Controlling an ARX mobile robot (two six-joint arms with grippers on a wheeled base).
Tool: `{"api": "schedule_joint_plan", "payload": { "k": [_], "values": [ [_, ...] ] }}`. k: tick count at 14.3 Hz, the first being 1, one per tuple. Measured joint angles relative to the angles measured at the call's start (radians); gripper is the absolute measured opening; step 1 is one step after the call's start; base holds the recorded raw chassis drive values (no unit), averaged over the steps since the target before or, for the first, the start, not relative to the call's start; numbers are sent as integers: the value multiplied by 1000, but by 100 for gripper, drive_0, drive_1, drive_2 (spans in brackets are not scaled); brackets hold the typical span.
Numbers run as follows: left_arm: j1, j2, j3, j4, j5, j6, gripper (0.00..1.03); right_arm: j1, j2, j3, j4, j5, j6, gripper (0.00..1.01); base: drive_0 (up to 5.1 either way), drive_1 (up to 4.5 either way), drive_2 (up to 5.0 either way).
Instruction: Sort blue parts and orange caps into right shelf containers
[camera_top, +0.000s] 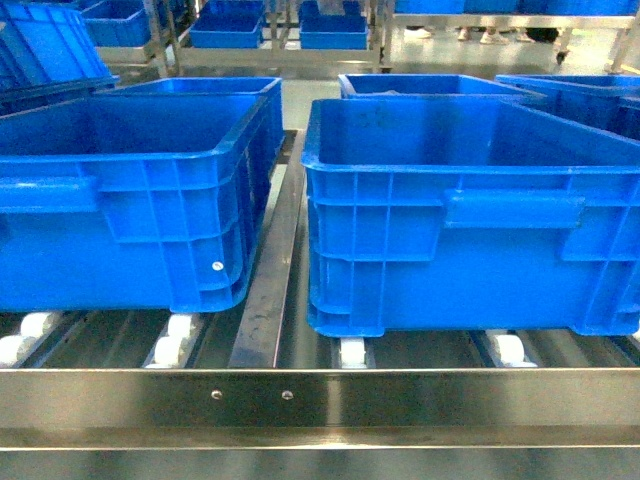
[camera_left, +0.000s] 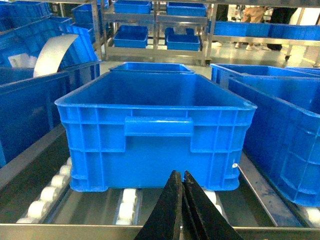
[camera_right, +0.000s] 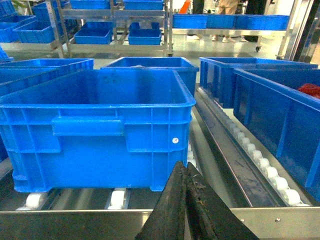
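Facing roller shelf: left gripper (camera_left: 181, 200) and right gripper (camera_right: 186, 200) both closed, empty. Two front bins (camera_top: 470, 215) (camera_top: 130, 200) side by side. No blue parts or caps visible; locate those first.

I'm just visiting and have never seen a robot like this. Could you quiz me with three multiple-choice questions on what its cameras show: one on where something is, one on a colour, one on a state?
1. What do the big bins stand on?
A. White rollers in a metal rack
B. A carpet
C. A wooden pallet

2. What colour are the bins?
A. Green
B. Blue
C. Red

3. How are the left gripper's fingers?
A. Spread wide
B. Pressed together, holding nothing
C. Clamped on a cap

Answers: 1 A, white rollers show under the right bin. 2 B, the left bin is blue too. 3 B, the left gripper has no gap.
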Motion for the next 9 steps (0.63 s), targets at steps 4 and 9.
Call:
{"api": "schedule_joint_plan", "payload": {
  "k": [4,9],
  "values": [
    [0,-108,2,-133,-1,0,2,0,-75,0,-77,0,0,2,0,0,0],
    [0,-221,0,-235,0,0,2,0,-241,0,-252,0,0,2,0,0,0]
  ]
}}
